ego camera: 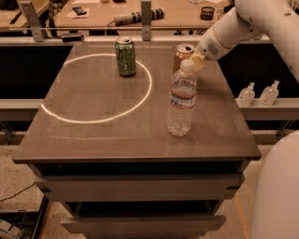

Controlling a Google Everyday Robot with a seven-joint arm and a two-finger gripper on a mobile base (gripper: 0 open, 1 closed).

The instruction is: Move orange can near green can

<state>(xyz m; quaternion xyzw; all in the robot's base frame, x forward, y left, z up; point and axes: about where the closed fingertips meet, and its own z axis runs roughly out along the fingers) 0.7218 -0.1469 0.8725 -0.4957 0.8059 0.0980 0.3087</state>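
Note:
The orange can [182, 54] stands upright at the back right of the grey table [103, 135]. The green can [125, 56] stands upright to its left at the back middle, on a white ring of light. My gripper [197, 61] is at the orange can's right side, at the end of the white arm that comes in from the upper right. A clear water bottle [181, 99] stands just in front of the orange can and hides its lower part and part of the gripper.
The white light ring [96, 88] lies across the table's left half. Two small white bottles [258, 93] stand on a ledge to the right. A cluttered bench [140, 14] runs behind the table. The robot's white body [280, 191] fills the lower right.

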